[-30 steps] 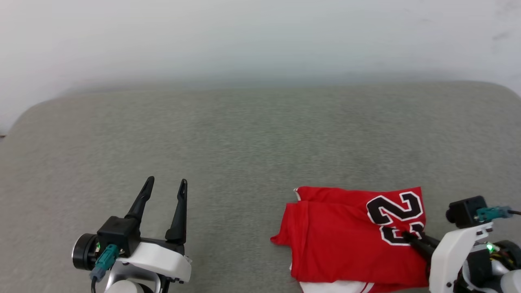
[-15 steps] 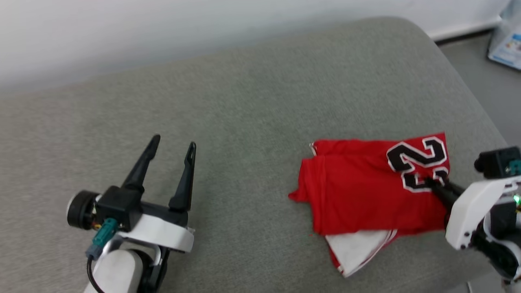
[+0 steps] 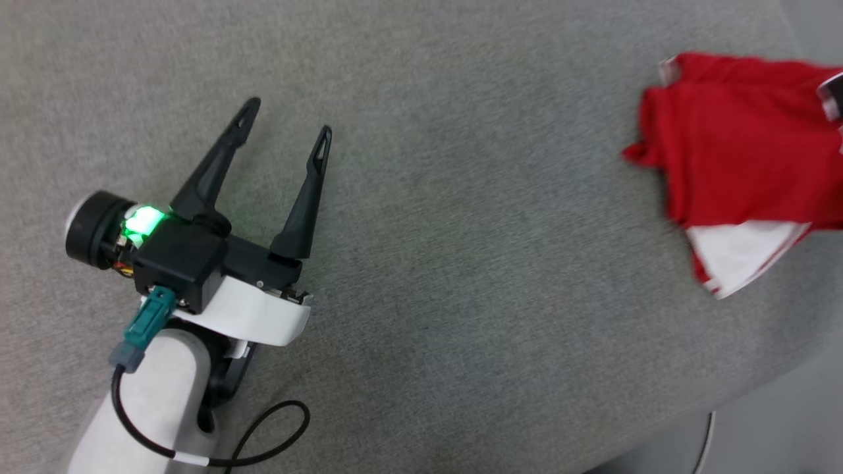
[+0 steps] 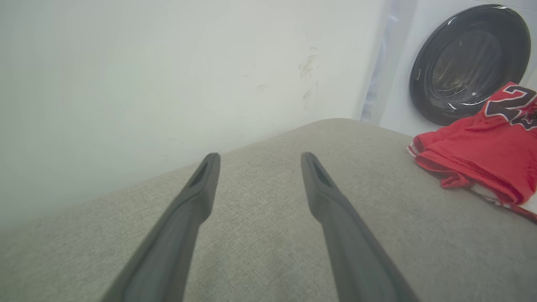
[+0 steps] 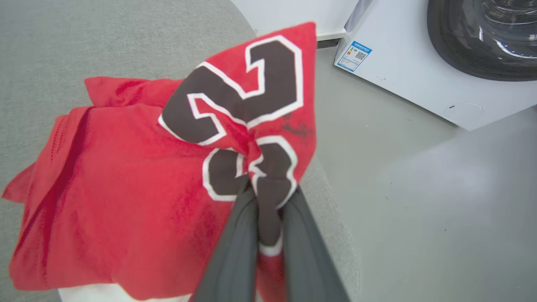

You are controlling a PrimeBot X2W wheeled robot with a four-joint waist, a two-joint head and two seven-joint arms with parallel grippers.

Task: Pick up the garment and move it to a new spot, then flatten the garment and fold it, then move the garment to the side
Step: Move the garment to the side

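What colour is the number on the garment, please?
Black with a white outline on the red garment; clearest in the right wrist view.

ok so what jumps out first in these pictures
The bright red garment with its black white-outlined number, bunched and pinched in the shut right hand at the right edge of the grey cushion. Next, the left hand, fingers spread wide and empty over the cushion's left part. Beyond the cushion stands a white washing machine with a dark round door.
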